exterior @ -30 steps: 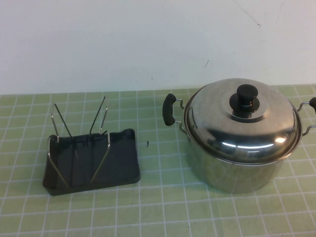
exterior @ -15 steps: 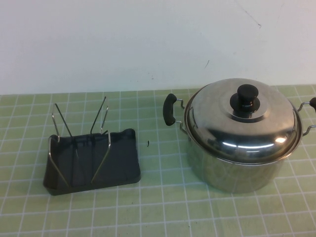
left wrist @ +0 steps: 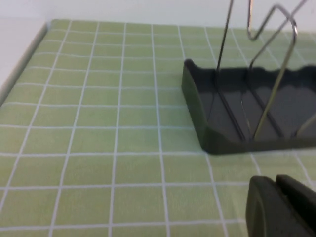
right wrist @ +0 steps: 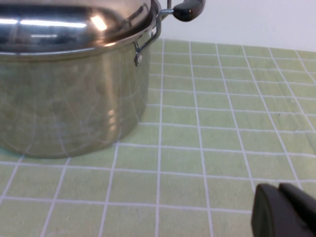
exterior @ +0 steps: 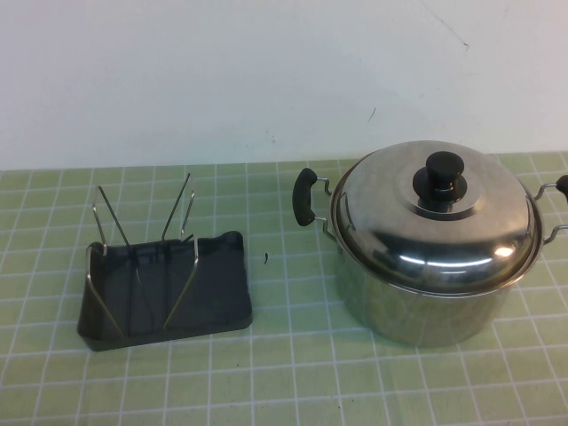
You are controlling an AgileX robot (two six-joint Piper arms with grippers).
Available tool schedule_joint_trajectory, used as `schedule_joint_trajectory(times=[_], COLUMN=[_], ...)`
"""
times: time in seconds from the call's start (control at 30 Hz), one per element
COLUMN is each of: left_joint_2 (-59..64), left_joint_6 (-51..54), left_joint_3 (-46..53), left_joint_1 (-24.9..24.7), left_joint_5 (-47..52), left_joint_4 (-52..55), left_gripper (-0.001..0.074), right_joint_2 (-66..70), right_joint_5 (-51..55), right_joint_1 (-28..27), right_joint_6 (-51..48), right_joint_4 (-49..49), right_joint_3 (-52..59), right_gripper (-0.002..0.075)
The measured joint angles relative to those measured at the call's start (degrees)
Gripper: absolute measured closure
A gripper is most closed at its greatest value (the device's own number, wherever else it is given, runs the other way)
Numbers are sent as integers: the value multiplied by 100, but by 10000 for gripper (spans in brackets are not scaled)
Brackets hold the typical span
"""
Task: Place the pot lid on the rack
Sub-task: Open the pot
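The shiny steel pot lid point(exterior: 435, 217) with a black knob point(exterior: 443, 173) lies on the deep steel pot point(exterior: 426, 302) at the right of the table. Its rim also shows in the right wrist view point(right wrist: 74, 22). The dark grey rack point(exterior: 164, 284) with silver wire prongs stands at the left and shows in the left wrist view point(left wrist: 256, 111). Neither arm shows in the high view. My left gripper point(left wrist: 277, 185) is shut and empty, low over the mat near the rack's corner. My right gripper point(right wrist: 281, 192) is shut and empty, low over the mat beside the pot.
A green mat with a white grid point(exterior: 293, 355) covers the table. A white wall point(exterior: 266, 80) stands behind. The pot's black-tipped handles point(exterior: 306, 197) stick out sideways. The mat's edge shows in the left wrist view point(left wrist: 24, 57).
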Motion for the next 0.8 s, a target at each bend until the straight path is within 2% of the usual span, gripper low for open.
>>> schedule_joint_trajectory(times=[0.13,0.27,0.8], left_joint_2=[-105,-105,-105], left_joint_6=[914,1284,1445], left_joint_3=[117,116,116], left_joint_1=[0,0,0], left_joint_5=[-59,-35,-35], left_joint_4=[-362,-480,-533], left_gripper=[735,736,737], right_joint_2=[0,0,0], right_joint_5=[0,10,10], right_joint_1=[0,0,0], right_joint_6=[0,0,0], right_joint_4=[0,0,0], right_joint_3=[0,0,0], right_gripper=[727,727,727])
